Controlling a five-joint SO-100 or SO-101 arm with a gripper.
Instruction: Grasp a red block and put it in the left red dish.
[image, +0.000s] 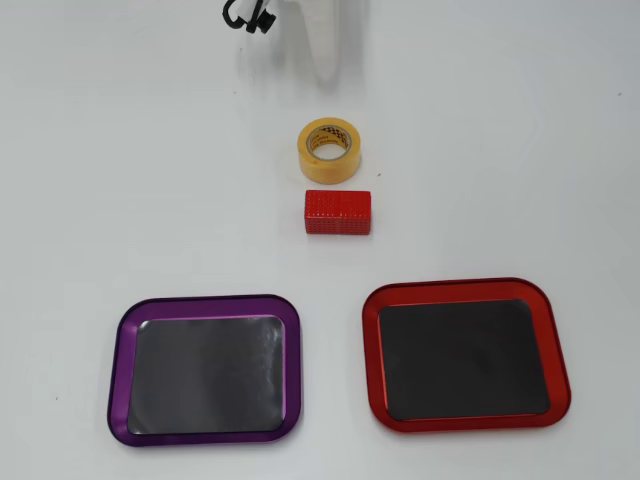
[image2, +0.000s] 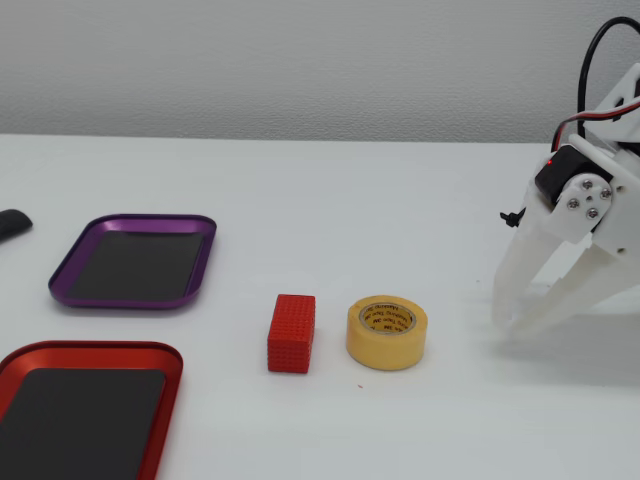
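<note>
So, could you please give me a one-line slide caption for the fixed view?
Closed claw waits right of the tape roll and red block; both trays empty.

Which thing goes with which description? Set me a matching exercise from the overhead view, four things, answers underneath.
Things
1. red block
2. yellow tape roll
3. red dish
4. purple dish

Descriptions, as the overhead view shows them
A. lower left, empty, dark inside
B. lying on the table just below the roll, outside both dishes
C. lower right, empty, dark inside
D. nearest the white gripper at the top edge

Pairs: 1-B, 2-D, 3-C, 4-A
</note>
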